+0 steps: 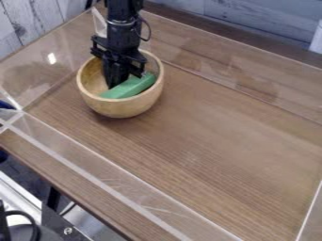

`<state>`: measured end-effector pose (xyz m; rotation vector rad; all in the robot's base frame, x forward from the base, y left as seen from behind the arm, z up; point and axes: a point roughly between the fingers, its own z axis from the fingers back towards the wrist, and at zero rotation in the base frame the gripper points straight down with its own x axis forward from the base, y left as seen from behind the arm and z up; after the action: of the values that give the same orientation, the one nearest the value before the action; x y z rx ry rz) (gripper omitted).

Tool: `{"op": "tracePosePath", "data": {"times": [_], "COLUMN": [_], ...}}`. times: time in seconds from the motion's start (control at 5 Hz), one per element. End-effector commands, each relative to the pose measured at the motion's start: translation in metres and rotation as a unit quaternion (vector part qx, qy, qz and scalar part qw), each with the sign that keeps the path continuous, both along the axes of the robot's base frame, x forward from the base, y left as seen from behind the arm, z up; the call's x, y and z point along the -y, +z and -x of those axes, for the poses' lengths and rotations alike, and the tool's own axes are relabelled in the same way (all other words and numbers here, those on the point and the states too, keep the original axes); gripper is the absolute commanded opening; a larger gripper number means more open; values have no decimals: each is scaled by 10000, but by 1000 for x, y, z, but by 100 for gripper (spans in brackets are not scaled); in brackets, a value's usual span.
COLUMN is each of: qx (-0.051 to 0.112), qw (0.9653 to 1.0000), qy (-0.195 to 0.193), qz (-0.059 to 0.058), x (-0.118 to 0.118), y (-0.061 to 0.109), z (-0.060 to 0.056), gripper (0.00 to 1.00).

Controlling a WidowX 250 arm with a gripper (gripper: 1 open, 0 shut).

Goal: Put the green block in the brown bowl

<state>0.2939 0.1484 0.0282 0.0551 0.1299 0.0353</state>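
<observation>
The brown bowl [117,98] of light wood stands at the back left of the wooden table. Inside it lies the green block [136,87], slanting from the bowl's middle up toward its right rim. My black gripper [122,73] reaches straight down into the bowl. Its fingers [116,68] stand close together at the block's left end, with no gap showing between them and the block. The block's left end shows in front of the fingers.
Clear plastic walls [38,56] run around the wooden tabletop [201,141], and one wall passes just behind the bowl. A pale plank wall [25,19] rises at the back left. The table's front edge [75,202] drops off at the lower left.
</observation>
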Motion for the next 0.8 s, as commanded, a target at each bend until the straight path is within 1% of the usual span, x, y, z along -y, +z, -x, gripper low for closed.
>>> {"op": "tracePosePath", "data": {"times": [0.0,0.4,0.6], "qx": [260,605,697], "qw": [9996,9981,9975], "qy": [41,75,84], "qz": [-56,-12,-8], "x": [-3,2,4], "y": [20,59,70], "z": [-8,-10,-12], "gripper": [100,100,100]}}
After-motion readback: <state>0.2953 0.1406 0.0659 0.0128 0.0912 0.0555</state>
